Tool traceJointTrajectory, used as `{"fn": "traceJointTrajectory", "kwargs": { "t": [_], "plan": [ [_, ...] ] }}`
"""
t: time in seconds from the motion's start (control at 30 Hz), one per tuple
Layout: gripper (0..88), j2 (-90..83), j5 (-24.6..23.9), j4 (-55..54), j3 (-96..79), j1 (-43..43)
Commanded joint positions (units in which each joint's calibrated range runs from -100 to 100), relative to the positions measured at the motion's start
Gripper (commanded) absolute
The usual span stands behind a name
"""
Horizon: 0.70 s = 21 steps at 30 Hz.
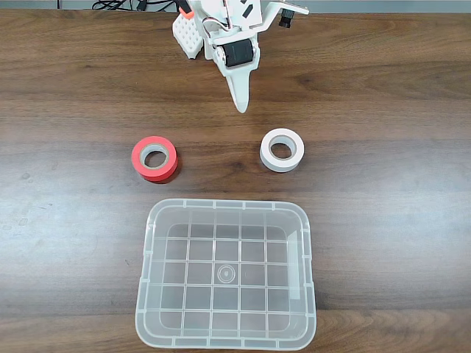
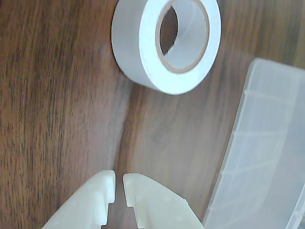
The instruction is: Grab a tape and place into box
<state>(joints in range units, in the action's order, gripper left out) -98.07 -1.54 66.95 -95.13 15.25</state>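
**Wrist view: white tape lies ahead of the nearly closed pincer**

Wrist view shows the gripper at the bottom edge, its two cream fingers almost pressed together with only a thin slit between the tips, holding nothing. The tape lies flat on the wooden table, apart from the fingertips, toward the top of that picture and a little to the right of them. Its hollow core is open and shows the wood beneath. A corner of the box comes in from the right, near the tape but not touching it.

From the fixed view, the gripper hangs at the far side of the table, pointing toward the near side. The tape sits just nearer than the tip and to its right, with bare wood between them. A red roll lies well to the left of the white one. The box stands at the near edge, clear of both rolls.
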Motion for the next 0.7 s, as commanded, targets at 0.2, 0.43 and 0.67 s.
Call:
{"fn": "traceJointTrajectory", "kwargs": {
  "t": [0.2,0.43,0.67],
  "plan": [
    [1.3,-0.08,-0.31,1.72,5.03,2.31],
    [1.3,9.26,-0.52,1.37,12.38,5.67],
    [1.3,28.48,-0.57,-1.80,26.14,5.89]
  ]
}}
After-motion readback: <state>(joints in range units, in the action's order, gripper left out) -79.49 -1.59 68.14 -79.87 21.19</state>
